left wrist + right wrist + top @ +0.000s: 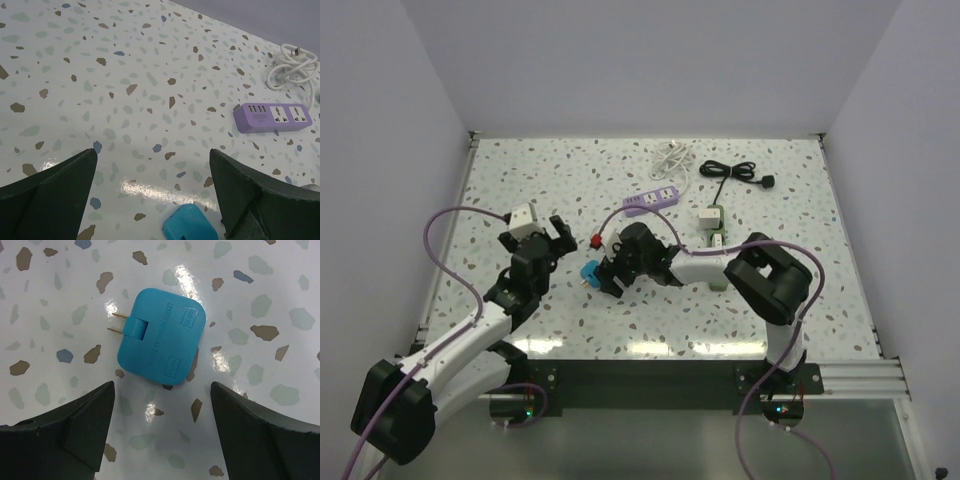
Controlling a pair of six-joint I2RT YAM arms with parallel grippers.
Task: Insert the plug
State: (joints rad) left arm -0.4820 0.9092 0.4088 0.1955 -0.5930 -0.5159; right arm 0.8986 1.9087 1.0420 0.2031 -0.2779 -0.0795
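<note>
My right gripper (160, 390) hangs over the blue plug (162, 345), jaws spread, gripping nothing. The plug lies flat on the table (260, 270) just ahead of the fingertips, not touching them, brass prongs bare. My left gripper (152, 155) sits near the plug, jaws wide, empty. The purple power strip (272, 117) lies well beyond the plug, with a white cable (292, 67) coiled farther still.
</note>
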